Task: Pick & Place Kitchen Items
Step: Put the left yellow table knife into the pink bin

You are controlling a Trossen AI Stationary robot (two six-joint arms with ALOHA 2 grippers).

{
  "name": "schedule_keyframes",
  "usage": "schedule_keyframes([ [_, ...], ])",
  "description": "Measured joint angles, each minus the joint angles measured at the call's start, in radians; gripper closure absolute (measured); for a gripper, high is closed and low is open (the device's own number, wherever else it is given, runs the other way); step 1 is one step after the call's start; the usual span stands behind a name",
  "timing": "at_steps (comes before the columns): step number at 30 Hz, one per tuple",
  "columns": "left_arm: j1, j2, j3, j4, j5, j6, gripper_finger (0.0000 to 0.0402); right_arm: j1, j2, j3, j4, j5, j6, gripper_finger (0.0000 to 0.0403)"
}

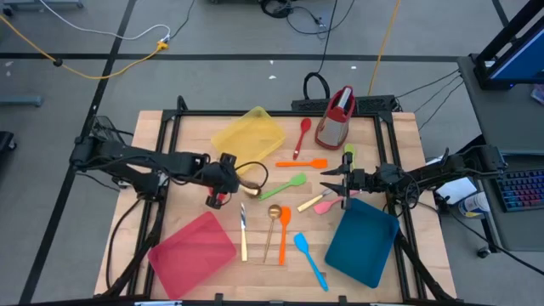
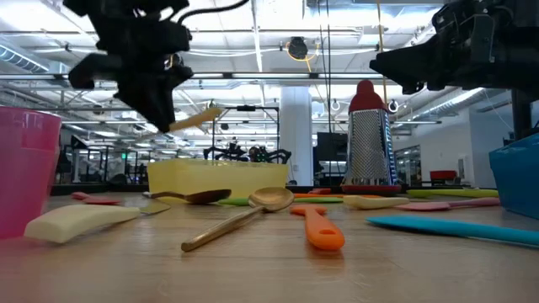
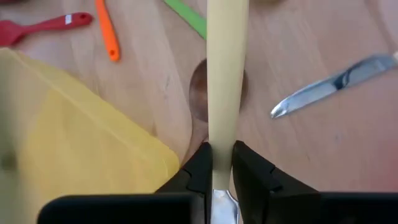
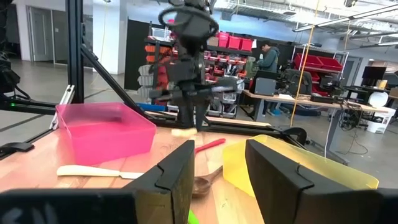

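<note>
Left gripper (image 3: 219,163) clamped on pale-handled utensil (image 3: 226,68), right gripper (image 4: 219,168) spread and empty, no legible writing on anything

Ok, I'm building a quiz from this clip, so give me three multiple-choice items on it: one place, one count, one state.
1. Where does the grater stand?
A. in the blue tray
B. on the table by the yellow tray
C. in the pink tray

2. How many flat trays are on the table?
A. two
B. three
C. four

3. What is the left gripper doing?
A. hanging open
B. shut on a pale-handled utensil
C. gripping the knife

Answers: 1 B, it stands beside the yellow tray. 2 B, yellow, pink tray, blue tray. 3 B, its fingers clamp the pale-handled utensil.
</note>
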Motion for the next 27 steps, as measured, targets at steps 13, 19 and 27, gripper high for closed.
schedule_keyframes([
  [13,-0.228,0.0,0.115,-0.017,-0.063,-0.46,0.0352,0.0,0.0,0.0,0.0,-0.001,0.002,0.027],
  [19,-0.371,-0.001,0.152,-0.014,-0.135,-0.694,0.0352,0.0,0.0,0.0,0.0,-0.001,0.069,0.0272],
  [27,-0.541,0.006,0.153,-0.024,-0.123,-1.06,0.0353,0.0,0.0,0.0,-0.006,-0.003,0.097,0.0271],
])
